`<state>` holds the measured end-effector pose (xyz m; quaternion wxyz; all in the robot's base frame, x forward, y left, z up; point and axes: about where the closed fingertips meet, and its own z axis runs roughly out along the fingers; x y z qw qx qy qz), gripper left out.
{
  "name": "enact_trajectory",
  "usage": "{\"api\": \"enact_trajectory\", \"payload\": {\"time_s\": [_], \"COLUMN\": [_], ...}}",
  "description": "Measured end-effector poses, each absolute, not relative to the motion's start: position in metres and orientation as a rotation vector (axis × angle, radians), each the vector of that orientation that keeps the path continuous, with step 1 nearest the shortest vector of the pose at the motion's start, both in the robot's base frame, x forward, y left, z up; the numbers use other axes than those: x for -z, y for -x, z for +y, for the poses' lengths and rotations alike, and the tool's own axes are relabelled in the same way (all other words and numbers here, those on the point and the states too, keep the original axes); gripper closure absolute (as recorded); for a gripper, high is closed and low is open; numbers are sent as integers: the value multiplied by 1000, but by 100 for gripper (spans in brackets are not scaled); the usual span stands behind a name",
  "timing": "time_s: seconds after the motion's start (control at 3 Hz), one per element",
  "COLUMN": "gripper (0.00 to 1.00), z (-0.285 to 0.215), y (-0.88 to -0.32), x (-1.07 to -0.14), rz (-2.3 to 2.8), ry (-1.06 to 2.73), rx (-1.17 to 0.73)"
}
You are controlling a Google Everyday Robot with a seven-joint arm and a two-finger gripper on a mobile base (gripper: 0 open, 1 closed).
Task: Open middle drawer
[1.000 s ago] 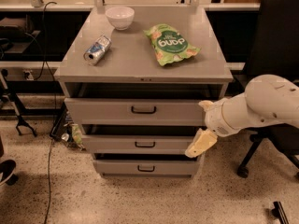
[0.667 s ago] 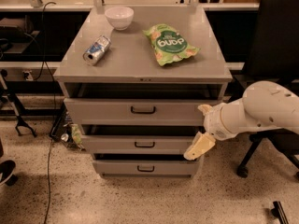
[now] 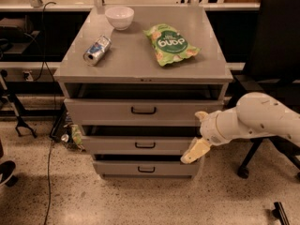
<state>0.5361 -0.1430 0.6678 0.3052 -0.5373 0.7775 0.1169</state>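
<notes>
The grey cabinet has three drawers. The middle drawer has a low flat front and a small black bar handle; it sits slightly forward, with a dark gap above it. My gripper is at the right end of that drawer front, reaching in from the right on a white arm. It is open: the upper fingertip is near the top drawer's lower right corner and the lower fingertip is just below the middle drawer's right end. It holds nothing.
The taller top drawer and the bottom drawer flank the middle one. A white bowl, a can and a green snack bag lie on the cabinet top. A black office chair stands at right, cables at left.
My gripper and arm have shifted slightly left and down, closer to the right end of the middle drawer. The drawers have not visibly moved.
</notes>
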Motion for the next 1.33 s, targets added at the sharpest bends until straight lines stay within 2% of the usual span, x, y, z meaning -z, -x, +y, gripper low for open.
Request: {"api": "enact_trajectory", "payload": {"time_s": [1.33], "gripper": [0], "z": [-116], "y": [-567], "x": [-578], "rz": [2067], "ry": [1459], "rx": [-456]}}
